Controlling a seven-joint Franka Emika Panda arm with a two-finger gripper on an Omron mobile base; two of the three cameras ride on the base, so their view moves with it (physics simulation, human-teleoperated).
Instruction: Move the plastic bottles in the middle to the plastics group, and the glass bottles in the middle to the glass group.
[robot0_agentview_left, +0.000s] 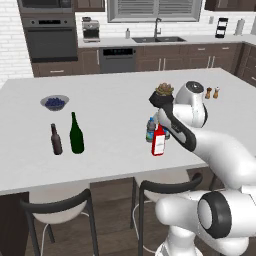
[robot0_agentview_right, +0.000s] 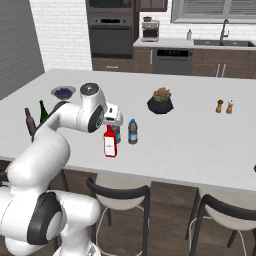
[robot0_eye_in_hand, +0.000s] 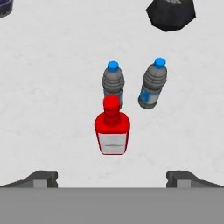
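Across the white table (robot0_agentview_left: 115, 165), you have the whole task still to do. Largest first: the arm reaches over the near middle, with the gripper (robot0_eye_in_hand: 111, 180) hovering above the bottles, jaws released and spread wide, grasping nothing. Far left stands the glass group: the green wine bottle (robot0_agentview_left: 76, 133) with the brown bottle (robot0_agentview_left: 56, 139) just beside it. The red glass bottle (robot0_eye_in_hand: 112, 128) stands upright in the near middle, nearest the jaws. Just behind it stand two small plastic bottles (robot0_eye_in_hand: 113, 82), close together, both with blue caps in the hand view. My judgement: the step in hand is the approach to the red bottle. Your next move calls for descending squarely over it without clipping the plastic bottles behind.
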